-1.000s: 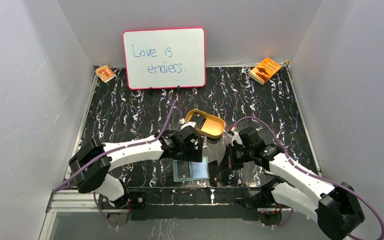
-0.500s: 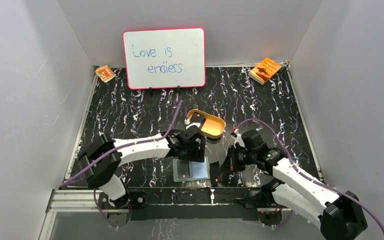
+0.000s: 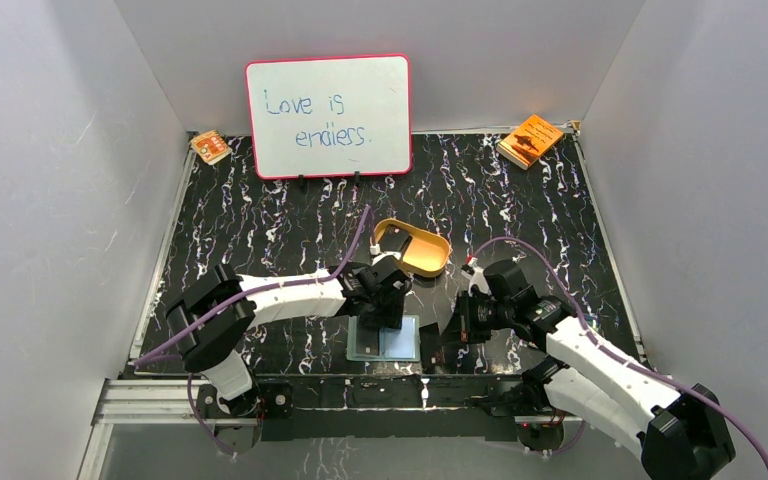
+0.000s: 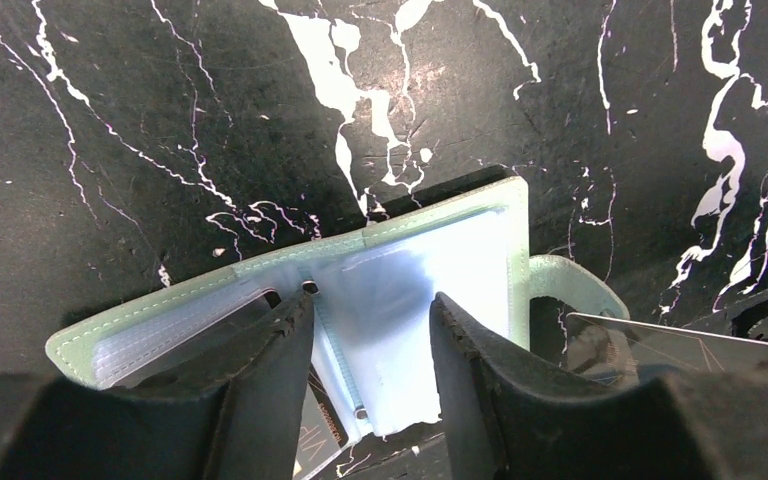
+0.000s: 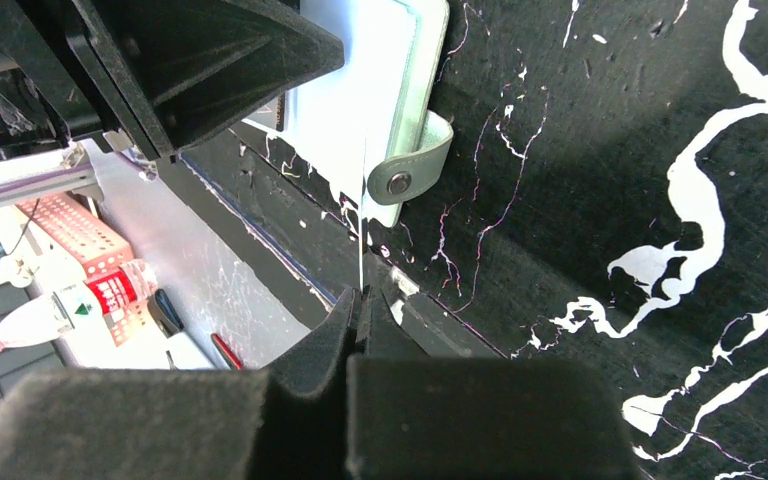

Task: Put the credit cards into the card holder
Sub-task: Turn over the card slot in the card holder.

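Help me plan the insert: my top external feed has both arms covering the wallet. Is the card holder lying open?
Observer: Yes. From the left wrist, the card holder lies open, pale pockets up, with the left pincer open over its fold.
Operator: Is the other arm carrying a card?
Observer: Yes. The right pincer is shut on a credit card, edge-on in its own view, just beside the holder's snap strap.
Operator: Any card inside already?
Observer: A dark card shows at the half away from the strap; whether it's fully in, I cannot tell.
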